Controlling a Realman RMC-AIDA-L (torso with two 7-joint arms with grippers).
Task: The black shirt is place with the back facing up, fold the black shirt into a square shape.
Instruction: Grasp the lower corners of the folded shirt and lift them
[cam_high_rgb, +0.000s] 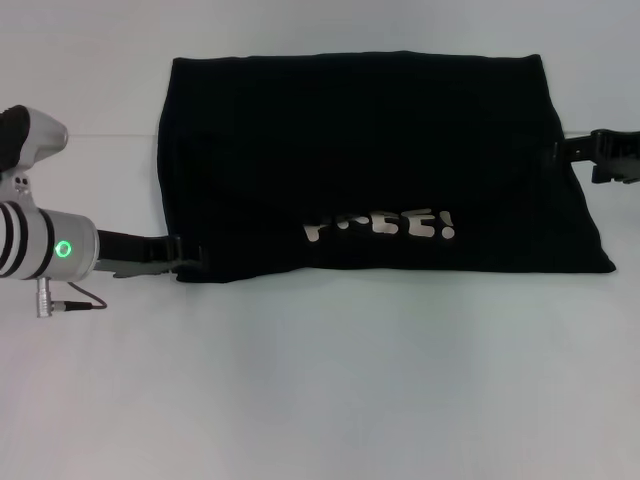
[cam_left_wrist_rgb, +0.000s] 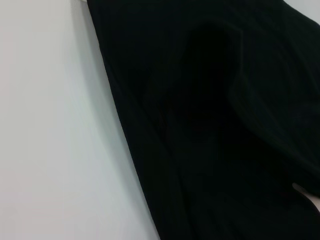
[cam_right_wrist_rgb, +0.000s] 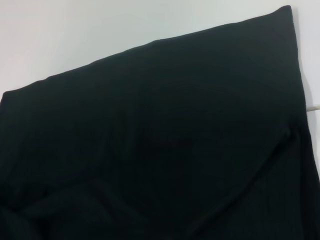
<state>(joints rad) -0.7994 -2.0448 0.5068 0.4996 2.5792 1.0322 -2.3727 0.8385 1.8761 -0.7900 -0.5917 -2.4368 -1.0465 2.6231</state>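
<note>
**Ana:** White tabletop (cam_high_rgb: 320, 400) fills the head view, plain and pale. What lies on it?

**Ben:** Only the black shirt (cam_high_rgb: 370, 160), spread as a wide band from about nine o'clock to three o'clock across the upper half. White lettering (cam_high_rgb: 382, 226) shows near its near edge, around the picture's centre.

**Ana:** And the arms?

**Ben:** The left gripper (cam_high_rgb: 188, 254) reaches in from eight o'clock and meets the shirt's near left corner. The right gripper (cam_high_rgb: 560, 150) comes in from three o'clock and hangs above the right edge. Black fingers against black cloth: I cannot tell whether the left pincer is clamped on fabric or released.

**Ana:** How far along is the fold, would you say?

**Ben:** Partway, I judge. No sleeves or collar stick out, so it looks already folded into a long rectangle. It is much wider than deep, so at least one more fold across its width is left before it is square.

**Ana:** Left wrist view?

**Ben:** Shirt (cam_left_wrist_rgb: 210, 130) over most of it, table (cam_left_wrist_rgb: 55, 130) toward nine o'clock. A soft ridge curves through the cloth, possibly a doubled layer. No fingers show.

**Ana:** Right wrist view?

**Ben:** Shirt (cam_right_wrist_rgb: 160, 150) again, with a straight edge running toward a corner at one o'clock, table (cam_right_wrist_rgb: 100, 30) beyond it. Shallow creases cross the lower part. No fingers there either.

**Ana:** What stays hidden?

**Ben:** How many layers lie stacked, where the sleeves went, and the rest of each arm, cut off at the sides.
</note>
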